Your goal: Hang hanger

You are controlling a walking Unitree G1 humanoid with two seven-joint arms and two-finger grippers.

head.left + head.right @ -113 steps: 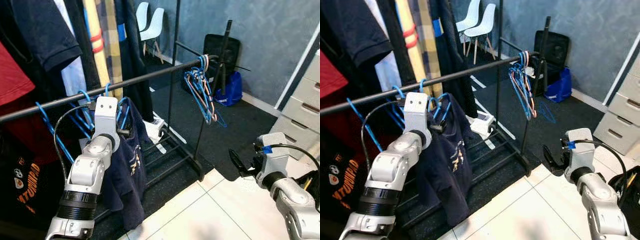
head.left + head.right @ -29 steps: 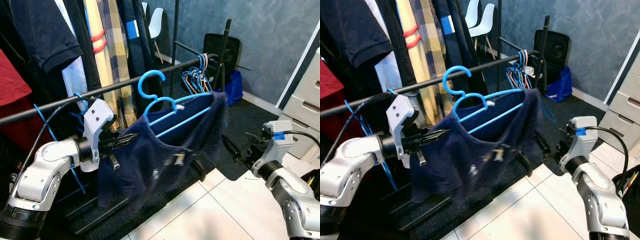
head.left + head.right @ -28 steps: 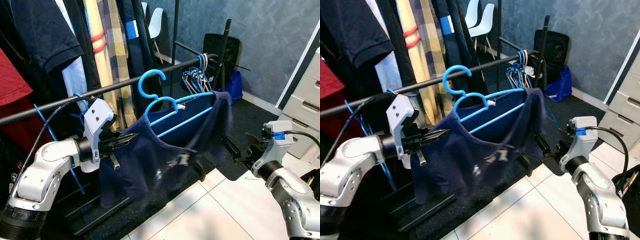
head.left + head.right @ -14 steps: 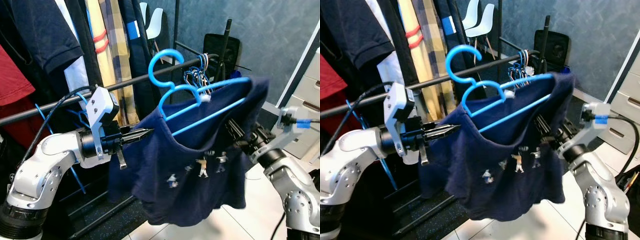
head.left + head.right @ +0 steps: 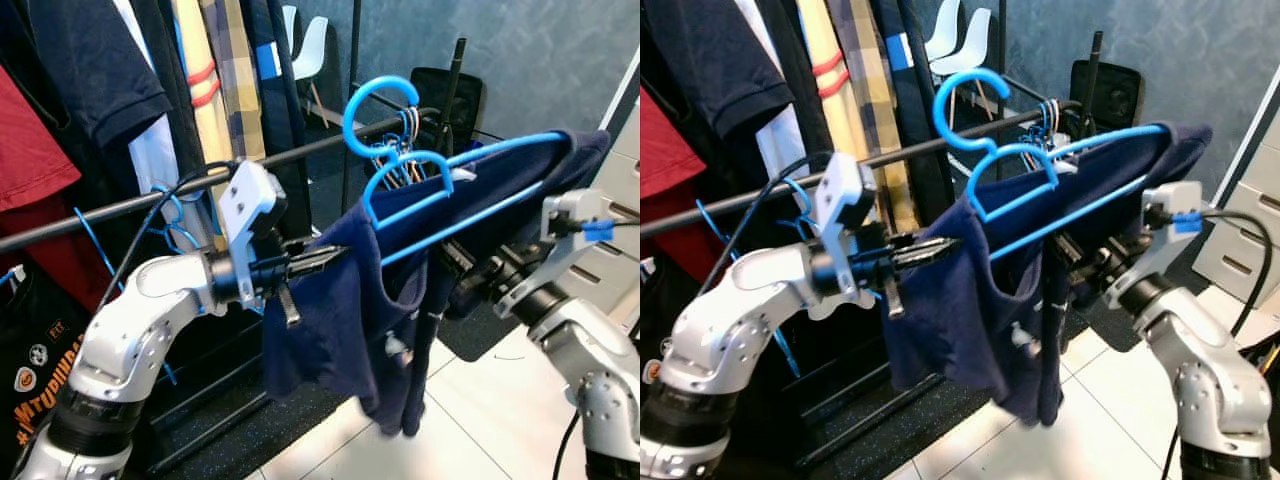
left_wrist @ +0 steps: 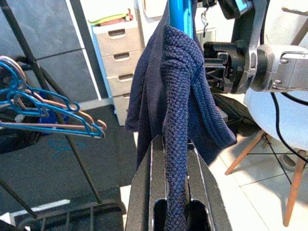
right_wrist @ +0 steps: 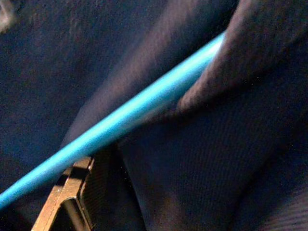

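A blue plastic hanger [image 5: 383, 81] carries a navy shirt [image 5: 335, 320] and hangs in the air in front of the black rail [image 5: 120, 205], its hook level with the rail and off it. My left gripper [image 5: 318, 258] reaches in from the left and is shut on the shirt's shoulder at the hanger's near end. My right gripper [image 5: 462, 262] is tucked under the hanger's far end, half hidden by the shirt. In the right wrist view the hanger's lower bar [image 7: 144, 108] runs across navy cloth.
Several empty hangers [image 6: 43, 120] bunch at the rail's far end by its upright post. Shirts [image 5: 60, 60] hang from a higher rail on the left. A grey drawer unit [image 6: 115, 53] and a white chair [image 6: 288, 110] stand on the right, over white floor tiles [image 5: 470, 420].
My left gripper has carried the hanger and shirt up and to the right. My right gripper has moved in under the hanger's far end. The shirt has swung and bunched.
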